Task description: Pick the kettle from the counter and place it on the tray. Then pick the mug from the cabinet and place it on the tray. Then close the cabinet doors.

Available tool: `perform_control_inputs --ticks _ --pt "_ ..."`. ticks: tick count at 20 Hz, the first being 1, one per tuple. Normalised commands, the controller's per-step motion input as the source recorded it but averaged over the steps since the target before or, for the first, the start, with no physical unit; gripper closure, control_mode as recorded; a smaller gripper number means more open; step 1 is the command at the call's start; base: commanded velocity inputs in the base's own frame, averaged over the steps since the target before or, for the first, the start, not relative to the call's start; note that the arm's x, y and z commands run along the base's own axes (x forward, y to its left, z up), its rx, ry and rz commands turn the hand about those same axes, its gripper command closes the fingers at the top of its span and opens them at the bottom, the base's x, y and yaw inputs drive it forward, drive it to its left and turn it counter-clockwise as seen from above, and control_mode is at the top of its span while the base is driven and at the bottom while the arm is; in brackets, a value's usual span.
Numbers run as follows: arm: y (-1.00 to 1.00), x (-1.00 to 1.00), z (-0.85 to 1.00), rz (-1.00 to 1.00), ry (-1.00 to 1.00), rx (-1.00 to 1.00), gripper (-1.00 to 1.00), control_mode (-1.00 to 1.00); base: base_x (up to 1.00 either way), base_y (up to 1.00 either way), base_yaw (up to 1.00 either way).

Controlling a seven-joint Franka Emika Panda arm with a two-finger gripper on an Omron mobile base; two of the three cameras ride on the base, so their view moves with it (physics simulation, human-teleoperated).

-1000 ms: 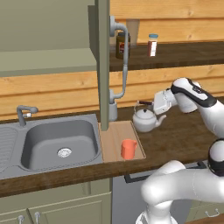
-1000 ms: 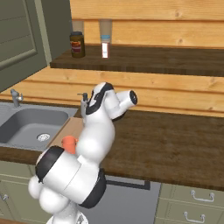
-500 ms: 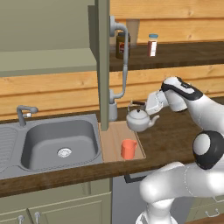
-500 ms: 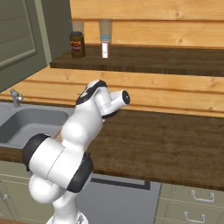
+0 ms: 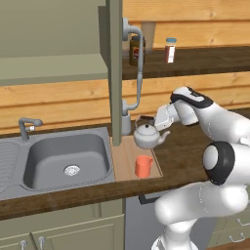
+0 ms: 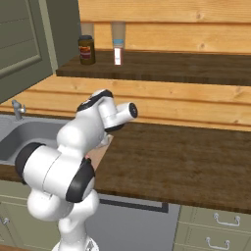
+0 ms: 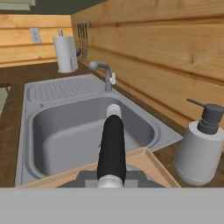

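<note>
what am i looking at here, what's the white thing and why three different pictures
The white thing is a robot arm in a simulated kitchen. Two pictures come from cameras behind it, to its left and right; the third from a camera on its hand. The hand is shut on the handle of the kettle, holding it over the tray beside the sink. The mug already stands on the tray. In the hand's picture, the dark bar is the kettle's handle, with a soap dispenser at right.

The counter [image 5: 185, 151] carries the tray [image 5: 126, 156] beside the sink [image 5: 68, 158].
</note>
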Motion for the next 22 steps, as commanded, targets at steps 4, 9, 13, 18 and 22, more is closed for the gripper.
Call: perform_control_inputs --ticks 4,9,13,18,22 --pt "0.27 0.06 -0.13 0.01 0.0 0.0 1.0 -1.0 0.0 0.0 0.0" --pt "0.23 0.06 -0.1 0.01 0.0 0.0 1.0 -1.0 0.0 0.0 0.0" --pt "0.2 0.07 -0.12 0.0 0.0 0.0 1.0 -1.0 0.0 0.0 0.0" --pt "0.14 0.01 -0.09 0.02 0.0 0.0 1.0 -1.0 0.0 0.0 0.0" --pt "0.08 0.0 -0.05 0.02 0.0 0.0 1.0 -1.0 0.0 0.0 0.0"
